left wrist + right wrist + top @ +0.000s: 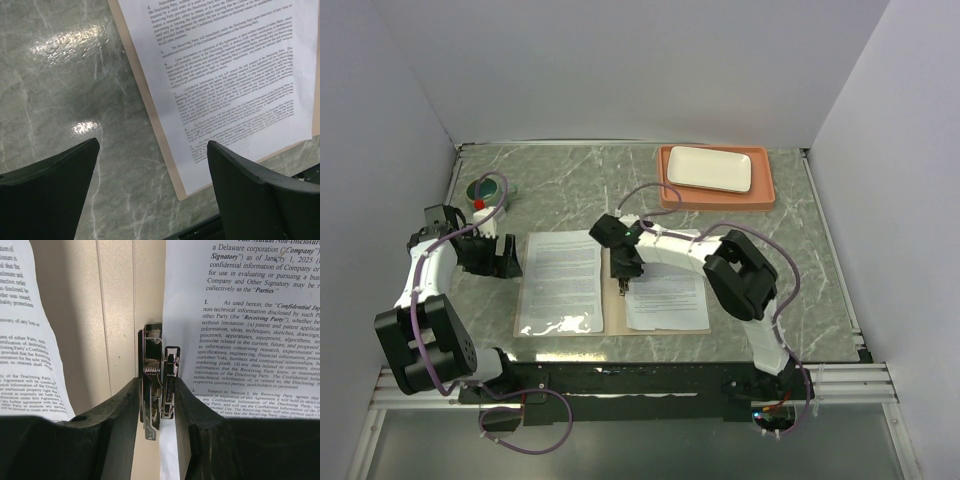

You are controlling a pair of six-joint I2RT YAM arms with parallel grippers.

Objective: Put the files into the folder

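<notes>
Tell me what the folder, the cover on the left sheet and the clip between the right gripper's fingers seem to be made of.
The folder looks like thin tan card, matt, with pressed crease lines down its middle. The cover on the left sheet is likely clear plastic: bright glare streaks lie across the print. The clip is shiny silvery metal, apparently steel, with a coiled spring showing.

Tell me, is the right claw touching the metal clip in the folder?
Touching. The right wrist view shows both fingers of the right claw pressed against the sides of the clip, with no gap visible.
</notes>
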